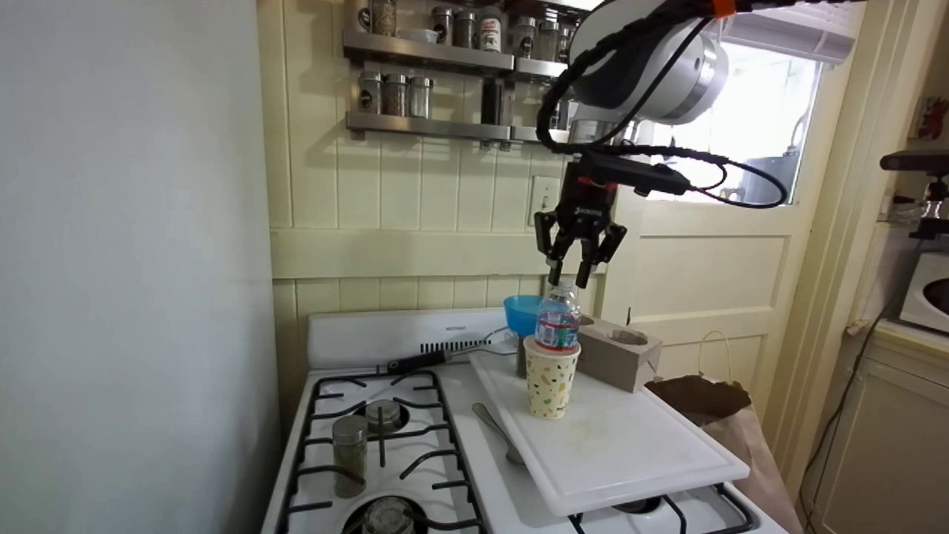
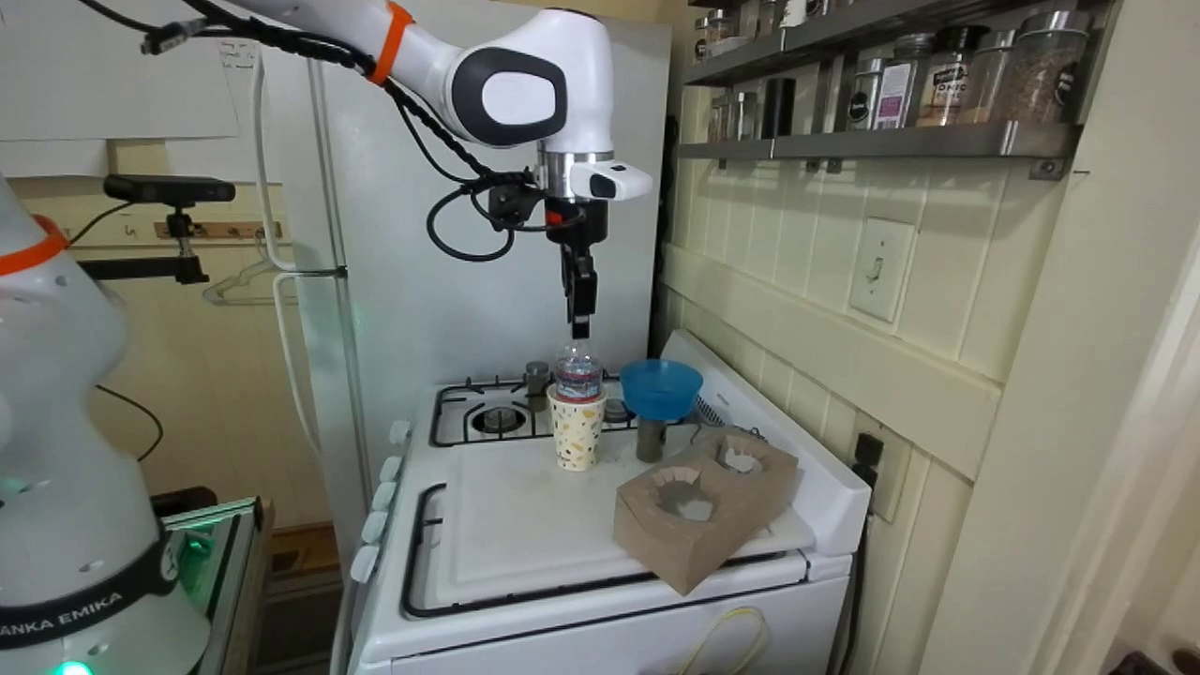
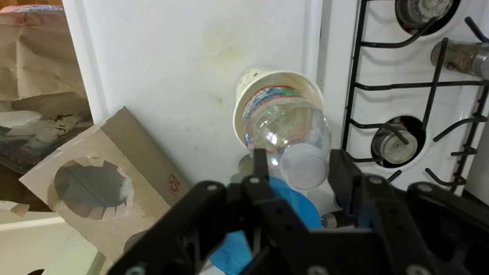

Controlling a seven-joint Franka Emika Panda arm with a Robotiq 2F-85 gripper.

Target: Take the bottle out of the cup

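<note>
Gripper [image 1: 569, 276]: is being held pointing down over the bottle [image 1: 557, 326], its fingertips about level with the bottle's top in both exterior views.
Jaws: are being held apart, the pale cap [image 3: 304, 167] being framed between the fingertips in the wrist view; whether the cap is being touched cannot be told.
Bottle: is being held roughly upright inside the cup [image 1: 549, 386], its lower end being hidden, its label band and shoulder being left exposed above the rim.
Cup: is being supported upright by the white cutting board [image 1: 630, 445], close to that board's left edge in an exterior view.
Cutting board: is being carried by the stove [image 1: 511, 497].
Blue bowl [image 2: 662, 389]: is being seen right of the cup in an exterior view, above an upright container [image 2: 651, 441].
Carton [image 2: 727, 511]: is being seen right of the cup in both exterior views, its two ragged holes being turned upward.
Spoon [image 1: 499, 430]: is being supported by the stove, alongside the board's left edge.
Spice jar [image 1: 349, 456]: is being seen upright at the left, among the bars of the black grate [image 3: 397, 85].
</note>
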